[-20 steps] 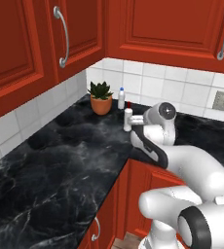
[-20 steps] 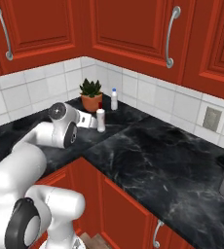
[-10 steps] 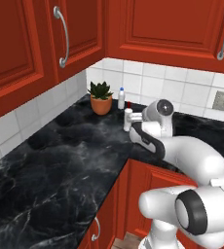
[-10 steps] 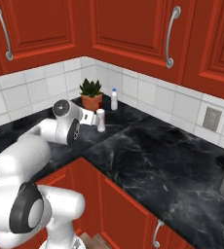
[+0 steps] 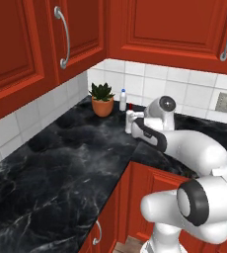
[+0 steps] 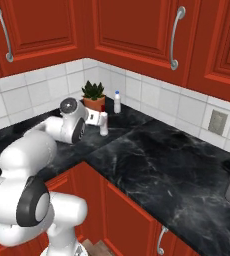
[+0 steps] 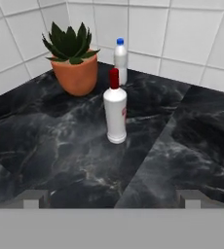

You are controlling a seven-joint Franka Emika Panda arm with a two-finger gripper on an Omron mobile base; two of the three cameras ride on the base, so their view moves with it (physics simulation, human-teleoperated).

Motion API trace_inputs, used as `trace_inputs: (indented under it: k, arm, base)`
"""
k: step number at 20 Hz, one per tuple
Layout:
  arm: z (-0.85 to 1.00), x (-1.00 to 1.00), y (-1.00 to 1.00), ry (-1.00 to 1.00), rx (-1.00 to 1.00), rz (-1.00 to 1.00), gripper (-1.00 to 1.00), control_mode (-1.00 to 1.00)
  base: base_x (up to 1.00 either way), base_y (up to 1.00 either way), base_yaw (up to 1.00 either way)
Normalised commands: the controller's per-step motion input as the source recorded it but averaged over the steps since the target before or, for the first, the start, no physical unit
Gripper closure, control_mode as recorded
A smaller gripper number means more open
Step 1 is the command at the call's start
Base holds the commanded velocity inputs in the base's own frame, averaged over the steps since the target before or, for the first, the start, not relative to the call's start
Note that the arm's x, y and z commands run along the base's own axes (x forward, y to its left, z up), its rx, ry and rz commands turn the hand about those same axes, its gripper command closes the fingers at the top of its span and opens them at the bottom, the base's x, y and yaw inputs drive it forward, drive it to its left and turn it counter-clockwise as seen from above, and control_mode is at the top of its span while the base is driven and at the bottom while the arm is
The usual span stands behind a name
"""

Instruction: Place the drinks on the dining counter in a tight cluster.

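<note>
The gripper (image 7: 112, 197) sits nearest, its jaws spread wide and holding nothing, the two grey tips low in the hand view with open worktop between them. Over the last second the arm has swung in toward the tiled corner, bringing the hand closer to the bottles and squaring it up with them; the jaws have stayed just as wide throughout.

Just beyond the tips stands the white red-capped bottle (image 7: 116, 114), upright on the black marbled worktop (image 7: 46, 146) and lined up with the gap between the jaws, though not yet inside it. In the left base view the gripper (image 5: 133, 123) is right beside that white red-capped bottle (image 5: 128, 120).

Further back, close to the white tiles, stands the small pale blue-capped bottle (image 7: 120, 58), also upright, with the potted succulent (image 7: 76, 61) beside it.

This reads as the final approach for a pick: both drinks are still on the tile-backed worktop, not on the dining counter, so clustering lies ahead. The next move likely needs a short straight advance before closing, without tipping the tall, narrow bottle.
</note>
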Motion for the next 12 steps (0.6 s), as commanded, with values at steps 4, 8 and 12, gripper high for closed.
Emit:
trace_inputs:
  k: [4, 8, 12]
  arm:
    - [0.00, 0.14, 0.00, 0.00, 0.00, 0.10, -1.00, -1.00]
    - [0.00, 0.15, -0.01, 0.00, 0.00, 0.09, -1.00, -1.00]
    - [0.00, 0.16, 0.00, 0.00, 0.00, 0.05, -1.00, -1.00]
  base:
    - [0.00, 0.00, 0.00]
    - [0.00, 0.00, 0.00]
    - [0.00, 0.00, 0.00]
